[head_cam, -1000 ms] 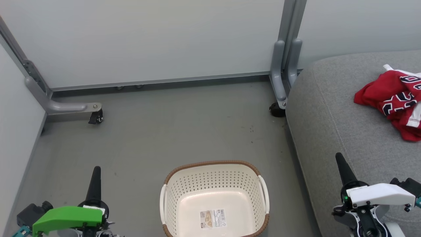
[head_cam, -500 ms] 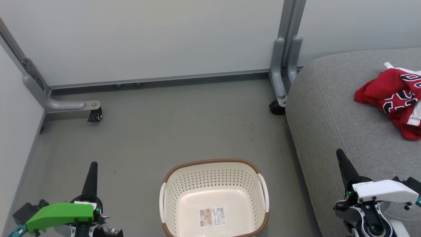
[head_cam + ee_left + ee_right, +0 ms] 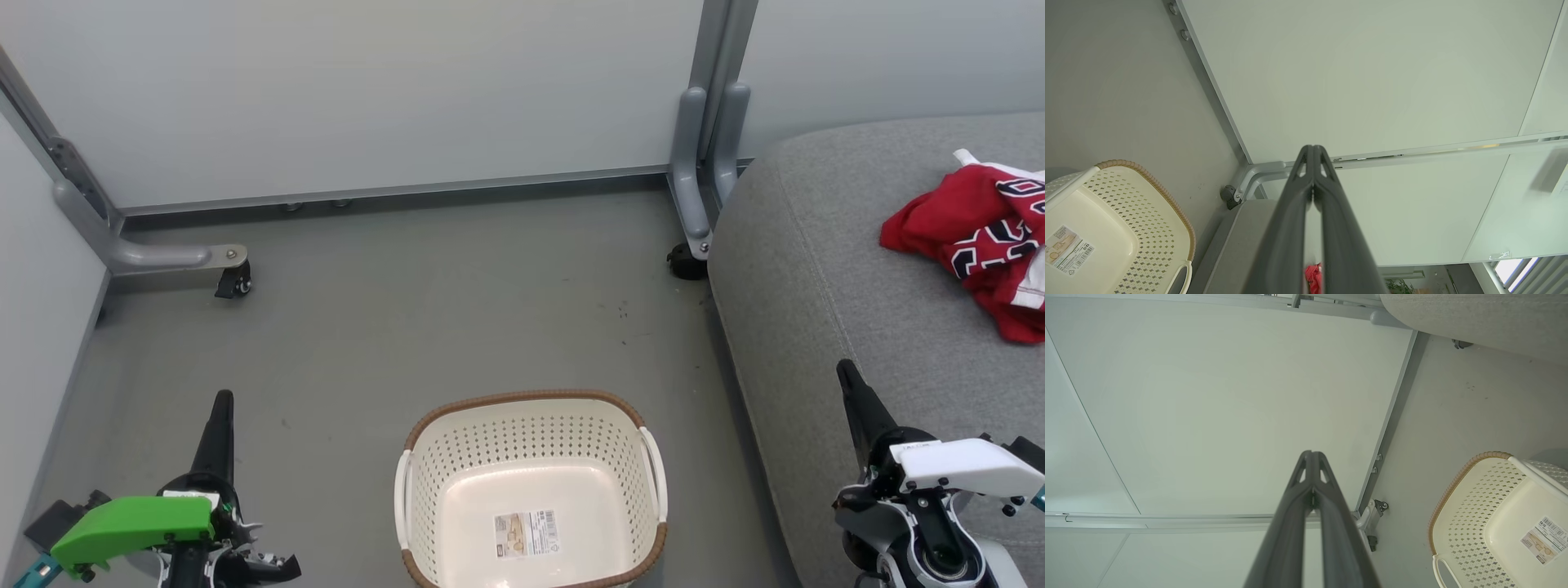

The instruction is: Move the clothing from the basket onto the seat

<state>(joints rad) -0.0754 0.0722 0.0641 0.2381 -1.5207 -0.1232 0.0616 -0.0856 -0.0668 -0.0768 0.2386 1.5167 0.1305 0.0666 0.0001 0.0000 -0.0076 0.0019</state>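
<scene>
Already, the clothing (image 3: 971, 245) is being shown lying crumpled on the seat (image 3: 816, 269), toward its far right side and well apart from both arms. The basket (image 3: 522, 399) is being seen standing on the grey floor (image 3: 392, 310) just beside the seat, with a label (image 3: 525, 532) showing on its bottom. The left gripper (image 3: 222, 398) and the right gripper (image 3: 842, 367) are being held on either side of the basket, fingers pressed together, gripping nothing.
</scene>
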